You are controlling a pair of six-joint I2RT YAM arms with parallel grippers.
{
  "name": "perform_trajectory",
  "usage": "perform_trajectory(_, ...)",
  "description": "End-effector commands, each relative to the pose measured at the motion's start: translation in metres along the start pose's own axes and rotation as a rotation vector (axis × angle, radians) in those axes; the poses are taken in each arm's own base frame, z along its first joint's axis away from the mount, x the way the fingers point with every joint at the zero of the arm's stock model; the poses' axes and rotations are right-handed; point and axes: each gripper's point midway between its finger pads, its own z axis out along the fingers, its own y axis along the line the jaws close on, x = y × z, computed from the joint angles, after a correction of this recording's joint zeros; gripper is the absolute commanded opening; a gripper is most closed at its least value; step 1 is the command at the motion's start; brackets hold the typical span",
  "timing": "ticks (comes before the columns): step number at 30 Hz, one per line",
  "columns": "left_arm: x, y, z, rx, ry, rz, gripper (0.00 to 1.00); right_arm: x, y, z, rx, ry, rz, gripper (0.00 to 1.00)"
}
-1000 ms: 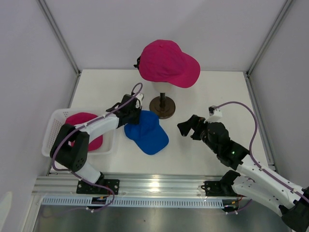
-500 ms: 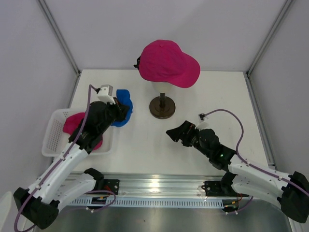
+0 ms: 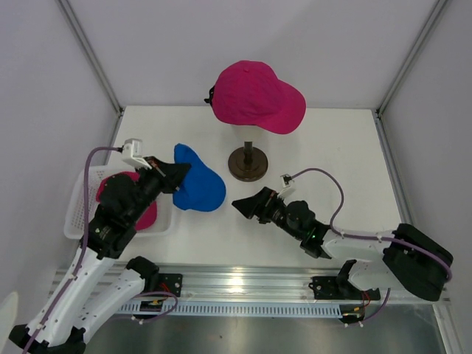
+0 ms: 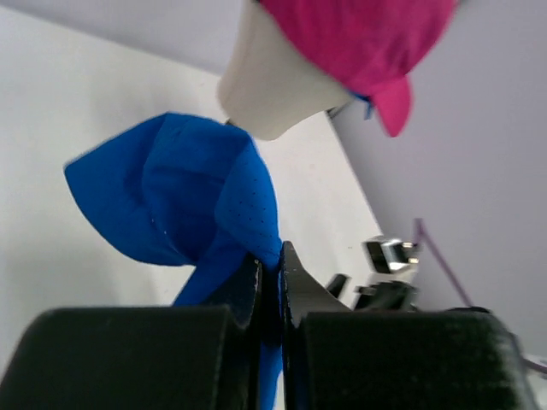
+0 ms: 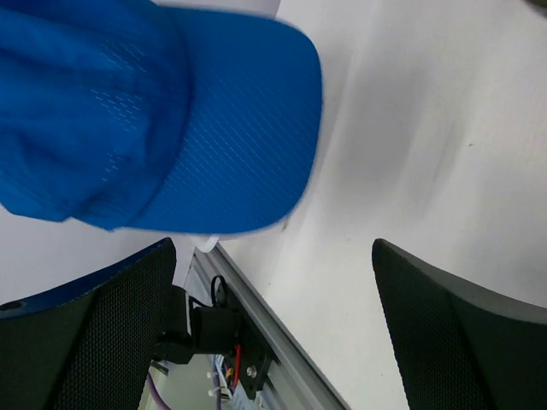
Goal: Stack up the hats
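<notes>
Aluminium rail (image 3: pixel 236 284) runs along the near edge with both arm bases fixed to it. Just past it on the left, a white basket (image 3: pixel 77 214) sits on the table (image 3: pixel 332 147) with a magenta cap (image 3: pixel 146 214) lying inside. Only the overhead camera catches that one.

The left gripper (image 3: pixel 171 177) reaches out above the basket's far corner. From overhead its jaws are hard to read. Its own wrist camera settles it: the two dark fingers (image 4: pixel 299 290) are pressed tight together, pinching a fold of the blue cap (image 3: pixel 198 186), and the rest of the cap (image 4: pixel 179 196) bulges out beyond them.

To the right, the right gripper (image 3: pixel 243 208) sits low over the table, aimed at the blue cap but clearly apart from it. Its wrist view shows the fingers (image 5: pixel 85 342) spread wide with nothing between them. The same view shows the blue cap's curved brim (image 5: pixel 231 128) hanging ahead, with a soft shadow on the white surface beside it. No part of the cap rests on the table.

Further back stands the dark round stand (image 3: pixel 247 164). Above it, the left wrist view shows the cream mannequin head (image 4: pixel 265 94), which is almost hidden from overhead. A second magenta hat (image 3: pixel 254 94) sits on that head, its brim pointing right.
</notes>
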Motion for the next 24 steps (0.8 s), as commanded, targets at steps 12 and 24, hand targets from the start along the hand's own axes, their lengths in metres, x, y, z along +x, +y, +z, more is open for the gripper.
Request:
perform_trajectory(12,-0.050,-0.065,-0.025,0.228,-0.087,-0.027,0.01,-0.006,0.101,0.036,-0.426,-0.104,0.317,1.00)
perform_trajectory(24,-0.053,-0.082,-0.035,0.299,-0.068,-0.051,0.01,0.001,0.099,0.054,-0.444,-0.122,0.422,0.99)
